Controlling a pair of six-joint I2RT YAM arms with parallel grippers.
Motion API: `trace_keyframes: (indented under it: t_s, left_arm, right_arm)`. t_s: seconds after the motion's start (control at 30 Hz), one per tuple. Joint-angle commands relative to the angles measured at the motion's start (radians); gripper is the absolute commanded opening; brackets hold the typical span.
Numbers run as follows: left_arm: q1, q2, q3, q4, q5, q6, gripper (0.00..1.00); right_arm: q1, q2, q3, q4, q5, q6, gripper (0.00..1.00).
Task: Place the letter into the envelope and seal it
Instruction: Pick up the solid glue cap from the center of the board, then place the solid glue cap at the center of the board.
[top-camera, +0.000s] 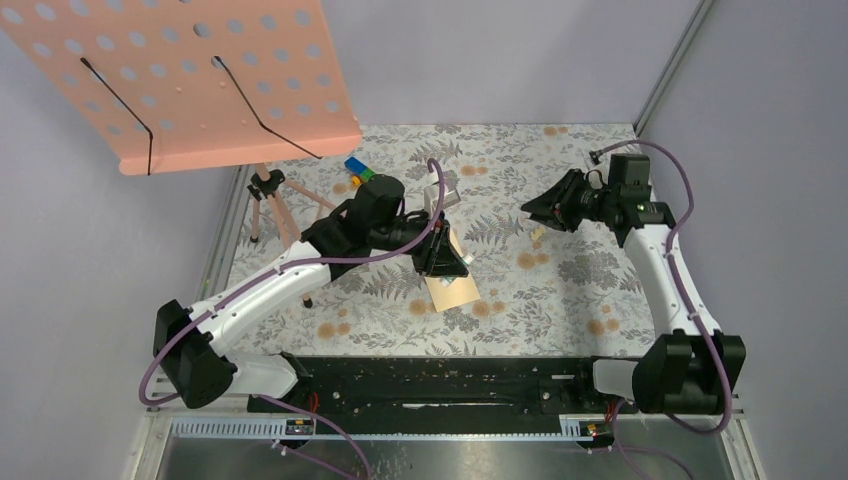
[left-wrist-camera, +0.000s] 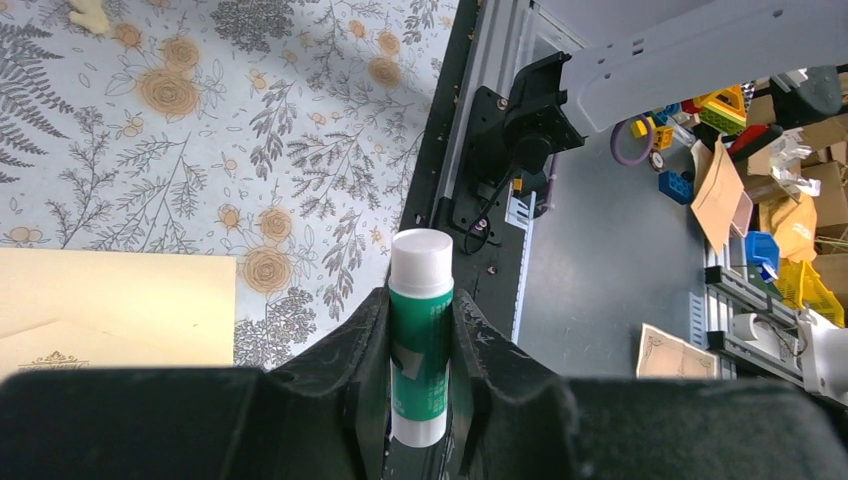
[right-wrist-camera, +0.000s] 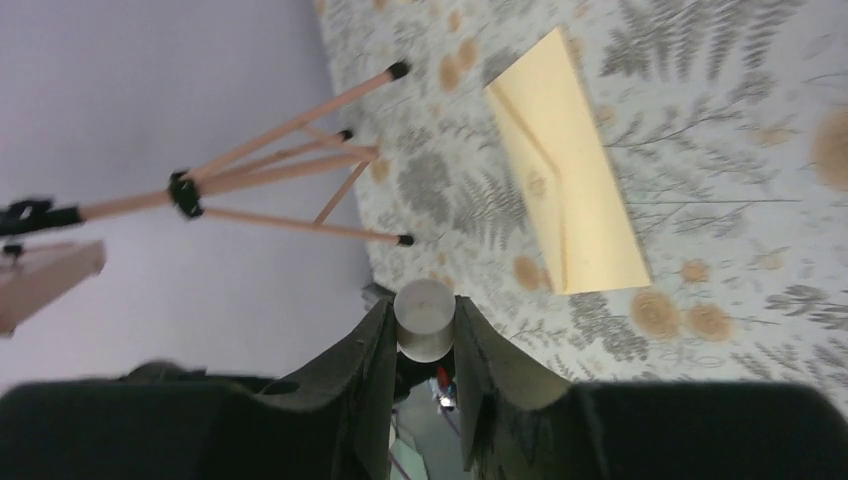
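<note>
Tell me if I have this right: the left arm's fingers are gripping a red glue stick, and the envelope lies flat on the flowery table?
Not quite. The glue stick in the left fingers is green with a white end, not red, as the left wrist view shows. The rest holds: the envelope lies flat on the flowery table.
</note>
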Motion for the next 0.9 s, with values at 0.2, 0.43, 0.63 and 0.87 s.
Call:
trace_keyframes:
  t_s: [0.2,0.43,0.63,0.87]
  left_arm:
    - [0.018,-0.006,0.065,0.026,0.086,-0.026,0.00]
    - [0.035,-0.017,0.067,0.044,0.076,-0.064,0.00]
    - [0.036,-0.001,0.054,0.272,-0.014,-0.373,0.00]
    - [0.035,-0.031,-0.026,0.577,-0.011,-0.562,0.00]
  right_arm:
    - [0.014,-0.170,-0.232,0.787,-0.462,0.529,0.18]
    - [0.045,-0.134,-0.290,1.270,-0.487,0.913,0.19]
    - [0.175,-0.133,-0.202,1.066,-0.418,0.796,0.22]
    - [0.220,-0.047,-0.261,1.448,-0.367,1.146,0.21]
